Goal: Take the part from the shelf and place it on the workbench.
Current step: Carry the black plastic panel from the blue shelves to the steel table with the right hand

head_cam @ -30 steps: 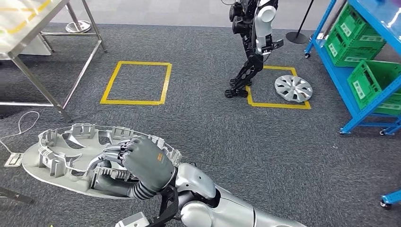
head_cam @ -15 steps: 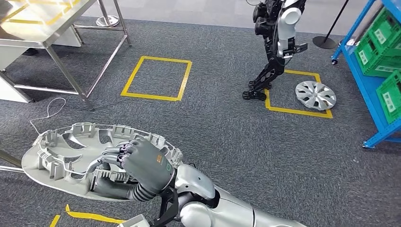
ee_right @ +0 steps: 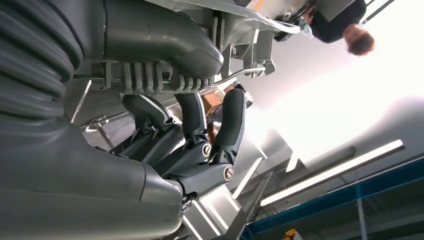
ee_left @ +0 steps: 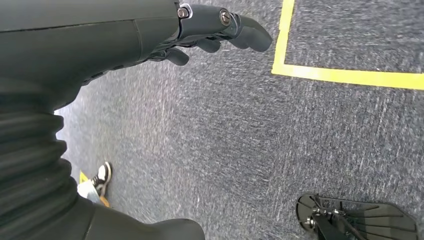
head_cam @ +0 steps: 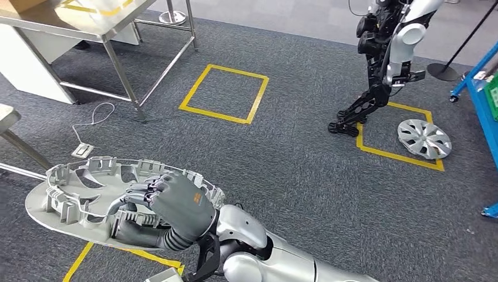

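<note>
Head view: the right hand (head_cam: 176,202) grasps the part (head_cam: 88,191), a grey hubcap, at lower left of the frame, off the shelf. The workbench (head_cam: 111,23) stands at upper left; placement remains. The left hand (ee_left: 210,32) hangs released, holding nothing. No legible writing.

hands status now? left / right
Left robot hand: holds nothing, fingers loosely extended over the carpet.
Right robot hand: holding the grey wheel cover, fingers and thumb gripping its clipped rim.
</note>
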